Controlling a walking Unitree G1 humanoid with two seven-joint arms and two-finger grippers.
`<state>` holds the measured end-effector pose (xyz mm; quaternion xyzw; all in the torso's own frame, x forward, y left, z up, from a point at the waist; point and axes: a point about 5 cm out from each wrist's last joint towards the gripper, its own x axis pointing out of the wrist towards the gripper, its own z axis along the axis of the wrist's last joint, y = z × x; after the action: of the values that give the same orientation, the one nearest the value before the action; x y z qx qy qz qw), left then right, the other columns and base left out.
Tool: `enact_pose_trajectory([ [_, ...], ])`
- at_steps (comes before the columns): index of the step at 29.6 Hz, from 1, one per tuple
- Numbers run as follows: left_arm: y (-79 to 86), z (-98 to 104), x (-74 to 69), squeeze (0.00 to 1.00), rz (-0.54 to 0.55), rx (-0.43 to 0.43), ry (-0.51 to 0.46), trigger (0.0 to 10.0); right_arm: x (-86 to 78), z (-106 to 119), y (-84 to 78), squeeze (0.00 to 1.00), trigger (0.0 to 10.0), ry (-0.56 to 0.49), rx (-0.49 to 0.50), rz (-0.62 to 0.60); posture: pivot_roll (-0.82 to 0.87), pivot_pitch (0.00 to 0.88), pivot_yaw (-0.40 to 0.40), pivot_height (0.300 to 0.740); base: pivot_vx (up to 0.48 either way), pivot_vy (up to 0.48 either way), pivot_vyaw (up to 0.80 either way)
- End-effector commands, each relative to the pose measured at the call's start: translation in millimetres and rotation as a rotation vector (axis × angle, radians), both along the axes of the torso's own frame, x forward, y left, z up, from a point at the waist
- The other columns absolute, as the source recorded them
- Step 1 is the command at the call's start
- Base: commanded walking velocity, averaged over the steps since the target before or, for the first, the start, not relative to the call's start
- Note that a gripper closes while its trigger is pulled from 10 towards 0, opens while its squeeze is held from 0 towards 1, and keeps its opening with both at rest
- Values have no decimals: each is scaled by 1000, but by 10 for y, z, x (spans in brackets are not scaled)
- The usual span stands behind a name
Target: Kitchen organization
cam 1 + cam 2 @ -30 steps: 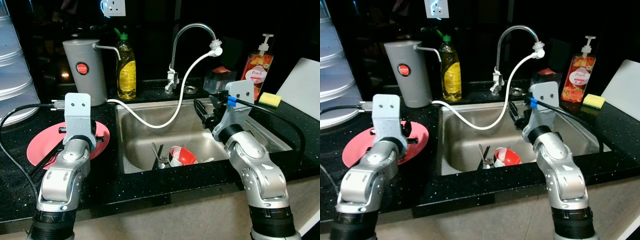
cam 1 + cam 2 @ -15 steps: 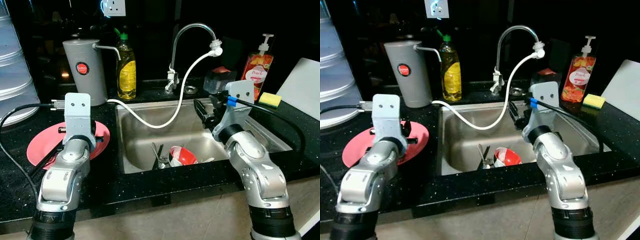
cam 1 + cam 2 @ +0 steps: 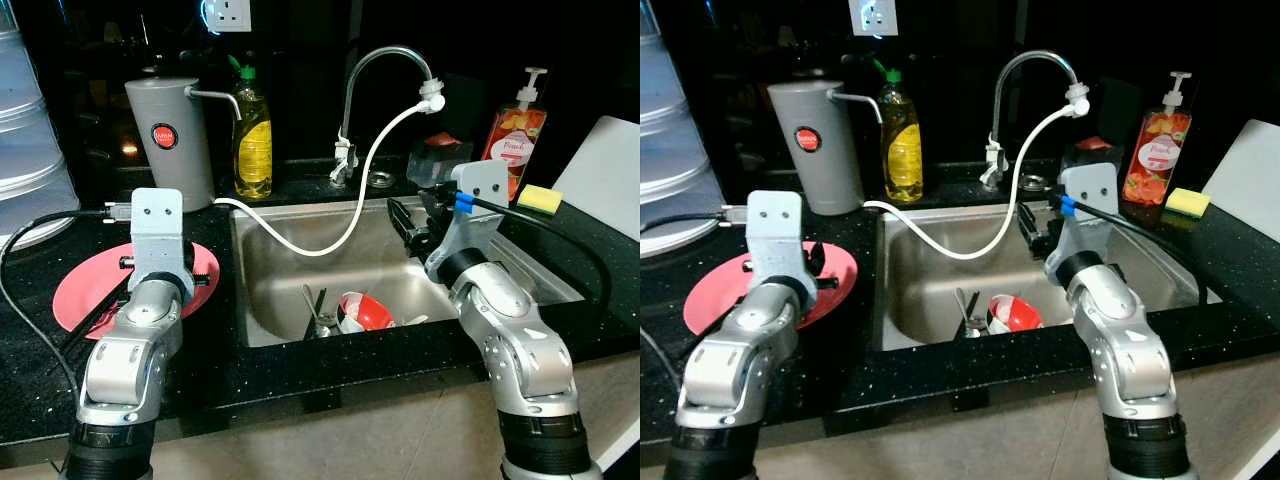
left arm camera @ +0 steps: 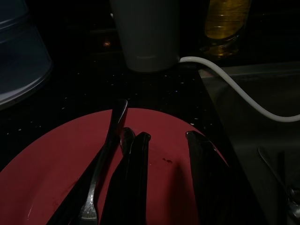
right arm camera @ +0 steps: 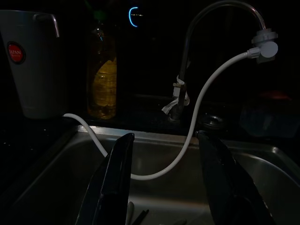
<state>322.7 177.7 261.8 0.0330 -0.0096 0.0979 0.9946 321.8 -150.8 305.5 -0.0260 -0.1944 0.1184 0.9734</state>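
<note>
A red plate lies on the black counter left of the sink, with a metal fork resting on it. My left gripper hovers low over the plate, open, its fingers beside the fork and holding nothing. In the steel sink sit a red and white bowl and a few metal utensils. My right gripper is held over the sink's right side, open and empty, pointing toward the faucet.
A grey jug and a yellow dish soap bottle stand behind the plate. The faucet trails a white hose across the sink. A peach pump bottle, yellow sponge and white board are at right.
</note>
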Motion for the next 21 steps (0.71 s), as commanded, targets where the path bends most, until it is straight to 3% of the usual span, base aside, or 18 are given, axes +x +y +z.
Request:
enact_pose_trajectory([
  [1, 4, -32, -16, 0, 12, 1, -1, 10000, 10, 21, -23, 0, 10000, -3, 1, -4, -31, 64, -35, 740, 0, 0, 0],
  [21, 6, -41, -15, 0, 11, 2, 0, 10000, 4, 19, -25, 0, 10000, -3, -1, -4, -35, 58, -32, 740, 0, 0, 0],
])
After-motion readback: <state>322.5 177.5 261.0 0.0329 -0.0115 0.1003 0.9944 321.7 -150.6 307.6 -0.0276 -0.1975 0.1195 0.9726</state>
